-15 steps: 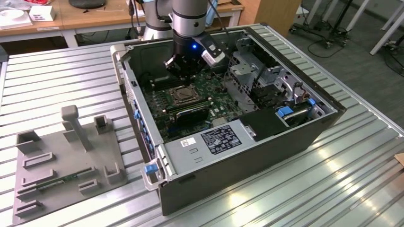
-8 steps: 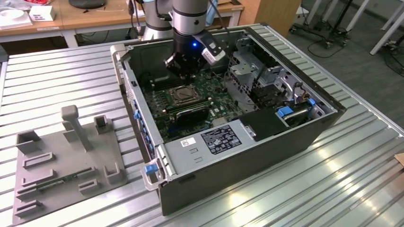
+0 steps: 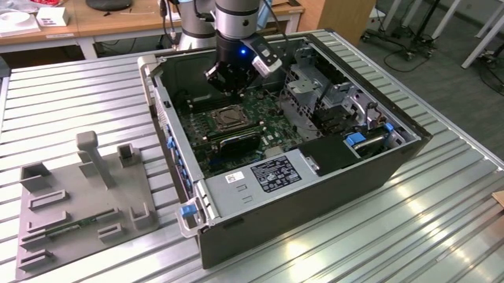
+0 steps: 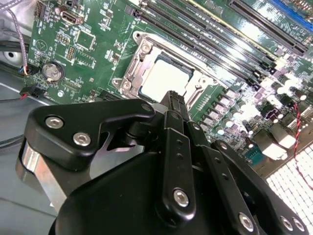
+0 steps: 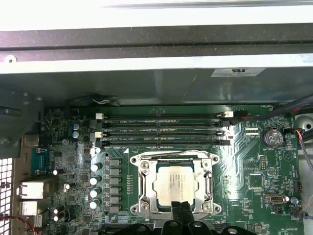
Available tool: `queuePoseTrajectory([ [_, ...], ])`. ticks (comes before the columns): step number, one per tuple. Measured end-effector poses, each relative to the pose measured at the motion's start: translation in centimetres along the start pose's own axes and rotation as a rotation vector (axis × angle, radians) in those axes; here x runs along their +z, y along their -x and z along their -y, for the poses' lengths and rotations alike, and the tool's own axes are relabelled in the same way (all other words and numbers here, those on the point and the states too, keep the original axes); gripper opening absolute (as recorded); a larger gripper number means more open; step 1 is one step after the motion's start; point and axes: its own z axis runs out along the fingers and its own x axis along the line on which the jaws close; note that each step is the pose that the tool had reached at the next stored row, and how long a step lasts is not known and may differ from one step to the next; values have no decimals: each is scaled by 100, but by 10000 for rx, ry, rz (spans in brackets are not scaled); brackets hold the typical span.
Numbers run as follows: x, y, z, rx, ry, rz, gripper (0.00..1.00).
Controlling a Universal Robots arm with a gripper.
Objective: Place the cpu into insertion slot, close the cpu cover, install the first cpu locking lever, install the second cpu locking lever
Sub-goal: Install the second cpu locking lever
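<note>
The cpu [image 5: 174, 184] sits in the insertion slot [image 5: 142, 188], the cpu cover [image 5: 174, 157] down. The gripper [image 5: 180, 209], fingers pressed together, hovers at the socket's edge; lever locking looks in hand.

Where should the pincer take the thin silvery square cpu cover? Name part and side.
Likely its outer edge nearest the pincer, from above: the cpu cover lies flat around the silvery-grey square cpu, so only its thin rim offers a hold.
</note>
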Motion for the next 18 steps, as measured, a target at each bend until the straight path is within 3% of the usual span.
queuePoseTrajectory([
  [5, -2, 1, 17, -1, 2, 0, 10],
  [18, -12, 5, 207, -4, 128, 0, 10],
])
